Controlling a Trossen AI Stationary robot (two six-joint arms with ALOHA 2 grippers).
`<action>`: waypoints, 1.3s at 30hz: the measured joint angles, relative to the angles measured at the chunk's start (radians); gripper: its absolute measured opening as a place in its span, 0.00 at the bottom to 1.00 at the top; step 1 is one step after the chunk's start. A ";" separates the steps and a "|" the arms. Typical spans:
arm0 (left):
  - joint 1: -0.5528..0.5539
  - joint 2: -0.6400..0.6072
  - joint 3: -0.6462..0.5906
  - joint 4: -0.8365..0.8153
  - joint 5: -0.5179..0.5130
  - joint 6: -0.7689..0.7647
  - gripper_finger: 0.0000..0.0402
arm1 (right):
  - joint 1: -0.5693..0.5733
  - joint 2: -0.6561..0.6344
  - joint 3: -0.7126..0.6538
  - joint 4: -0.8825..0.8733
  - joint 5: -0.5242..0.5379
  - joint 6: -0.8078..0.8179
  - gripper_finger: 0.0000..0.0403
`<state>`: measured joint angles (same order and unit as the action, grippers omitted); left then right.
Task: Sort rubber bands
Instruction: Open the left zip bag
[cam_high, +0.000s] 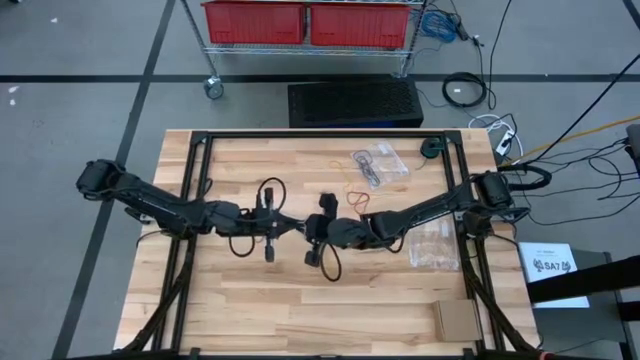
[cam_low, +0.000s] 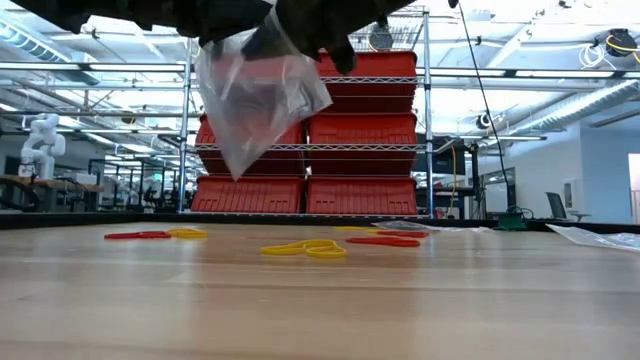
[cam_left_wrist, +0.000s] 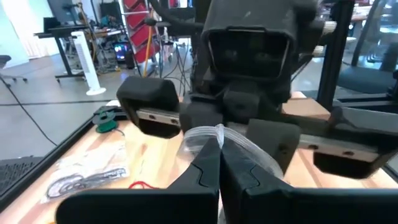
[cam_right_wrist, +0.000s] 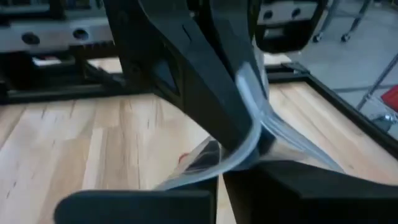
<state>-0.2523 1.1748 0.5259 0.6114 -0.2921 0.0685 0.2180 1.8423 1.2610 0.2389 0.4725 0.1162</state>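
Red and yellow rubber bands (cam_low: 305, 248), clear bag (cam_low: 255, 100), pale wooden table (cam_low: 320, 310)

Overhead camera looks straight down on my table (cam_high: 300, 300); low one sights level across it. Wrist cameras sit close, both sharing the clear bag (cam_left_wrist: 214, 134).

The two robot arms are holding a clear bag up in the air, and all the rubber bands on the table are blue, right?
Not blue. The low view shows the rubber bands on the table are red and yellow. The bag does hang in the air, held between the two arms.
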 joint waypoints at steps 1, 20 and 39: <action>-0.004 0.000 0.000 0.008 -0.002 0.000 0.00 | 0.000 0.000 0.000 0.011 0.000 -0.010 0.01; -0.040 0.000 -0.001 0.093 -0.043 0.043 0.00 | -0.045 0.018 0.000 0.118 -0.136 0.093 0.35; -0.041 0.000 -0.002 0.085 -0.046 0.052 0.00 | -0.002 -0.049 0.000 -0.027 -0.213 0.076 0.59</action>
<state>-0.2932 1.1747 0.5236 0.6967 -0.3382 0.1204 0.2162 1.7930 1.2606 0.2123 0.2597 0.1925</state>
